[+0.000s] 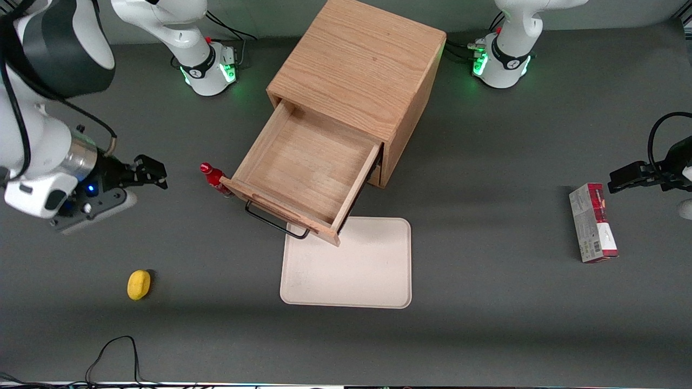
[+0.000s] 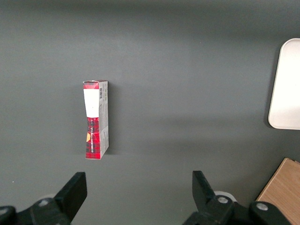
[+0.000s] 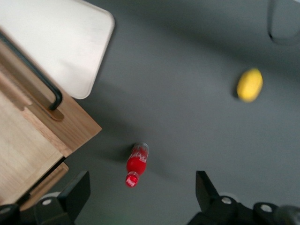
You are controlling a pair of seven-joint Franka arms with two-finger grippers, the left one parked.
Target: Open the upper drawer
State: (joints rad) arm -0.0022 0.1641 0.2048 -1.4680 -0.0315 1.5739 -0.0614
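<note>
Upper drawer (image 1: 311, 173) pulled fully out of the cabinet (image 1: 359, 81).
The gripper (image 1: 151, 175) hovers well apart from it above the worktop (image 1: 486, 302), jaws released, near the red bottle (image 3: 135, 165).

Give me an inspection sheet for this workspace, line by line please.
Surface: grey table, bare between items.
Job's things: upper drawer pulled well out of the cabinet, nothing in it; black pull free.
Clutter: red bottle beside the drawer; lemon; white tray; red box.
Grippers: gripper open, clear of the drawer, holding nothing.
Cables: black loop at the table edge.
Surroundings: nothing seen.
</note>
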